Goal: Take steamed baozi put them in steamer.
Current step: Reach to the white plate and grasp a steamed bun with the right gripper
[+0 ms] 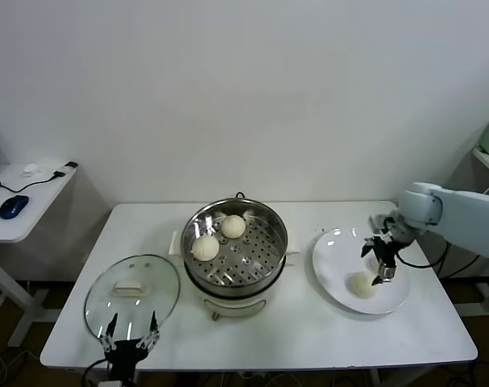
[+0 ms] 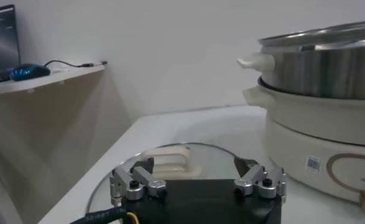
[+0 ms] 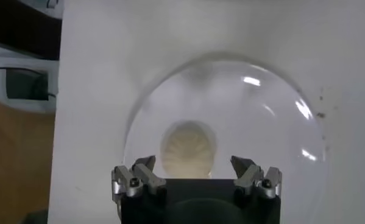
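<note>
hanging at the near left edge of the white rectangular bench [image 1: 308, 330], the left tool [image 1: 131, 345] has its fingers spread and holds nothing. just beyond it, in the near left corner area, lies the round glass lid with a white handle [image 1: 132, 289], flat on the bench; in the left wrist view the lid [image 2: 188, 163] sits right past the fingertips.

toward the right edge rests the flat round white plate [image 1: 333, 266]. one cream-white dome-shaped steamed bun [image 1: 361, 284] lies on its near half. the right tool [image 1: 379, 264] hangs over the plate, just above and beside that bun, its fingers spread and pinching nothing. in the right wrist view the bun [image 3: 187, 149] shows between the two spread fingers, apart from both, with the plate [image 3: 279, 128] under it.

in the middle of the bench stands the round shiny stainless-steel steamer on a cream-white base [image 1: 268, 278], between the lid and the plate. its perforated steel tray [image 1: 248, 256] holds two more cream-white steamed buns on the far left part: one [image 1: 205, 247] at the left and one [image 1: 234, 226] slightly farther back, near each other. whether they touch cannot be told. the left wrist view shows the steamer's steel wall and cream base [image 2: 328, 115] from the side.

off the bench's far left corner stands a small white side table [image 1: 22, 214] with a blue computer mouse [image 1: 13, 206] on it.
</note>
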Available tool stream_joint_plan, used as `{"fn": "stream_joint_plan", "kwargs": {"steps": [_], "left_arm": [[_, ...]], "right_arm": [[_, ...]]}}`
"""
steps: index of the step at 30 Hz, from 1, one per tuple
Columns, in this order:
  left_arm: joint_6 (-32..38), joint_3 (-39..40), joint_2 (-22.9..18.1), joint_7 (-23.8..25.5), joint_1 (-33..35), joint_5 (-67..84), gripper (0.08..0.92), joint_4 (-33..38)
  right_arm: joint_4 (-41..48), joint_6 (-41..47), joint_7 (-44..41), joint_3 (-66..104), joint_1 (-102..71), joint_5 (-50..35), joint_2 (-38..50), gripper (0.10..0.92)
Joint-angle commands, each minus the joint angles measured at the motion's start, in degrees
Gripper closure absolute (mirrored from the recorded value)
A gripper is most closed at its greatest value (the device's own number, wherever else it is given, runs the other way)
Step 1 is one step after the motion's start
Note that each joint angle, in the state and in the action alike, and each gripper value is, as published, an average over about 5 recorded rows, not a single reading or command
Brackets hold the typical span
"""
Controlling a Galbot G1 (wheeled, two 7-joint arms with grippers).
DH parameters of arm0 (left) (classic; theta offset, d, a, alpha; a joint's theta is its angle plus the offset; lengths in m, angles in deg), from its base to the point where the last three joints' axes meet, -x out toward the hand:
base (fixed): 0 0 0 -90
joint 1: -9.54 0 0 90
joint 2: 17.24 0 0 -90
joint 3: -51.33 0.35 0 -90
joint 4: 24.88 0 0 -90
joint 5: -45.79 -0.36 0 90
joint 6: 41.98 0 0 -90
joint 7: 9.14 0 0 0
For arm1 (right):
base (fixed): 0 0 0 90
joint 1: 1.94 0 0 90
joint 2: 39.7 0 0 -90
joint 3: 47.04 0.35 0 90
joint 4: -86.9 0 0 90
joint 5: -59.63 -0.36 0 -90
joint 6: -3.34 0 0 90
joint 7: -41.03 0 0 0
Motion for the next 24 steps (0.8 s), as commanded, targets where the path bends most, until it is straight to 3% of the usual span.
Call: {"fn": "stream_joint_plan", "kwargs": {"steps": [1,16,24], "left_arm": [[-0.08,-0.06,0.02,0.03,-0.06,-0.02,0.177,-0.18],[-0.18,-0.18,0.05,0.02,-0.74,0.09,0.177,-0.95],[-0.24,-0.02,-0.25,0.02,-0.55,-0.12,0.177,-0.62]], "right_arm": [[4.72,0.94,1.48,8.29,-11.96,4.62,-0.29,0.203],[7.57,0.64,3.00,10.58,-13.34,4.92,-3.32,0.208],[5.87,-0.36,0.99,9.23,-9.85,4.99,-2.93,0.303]]}}
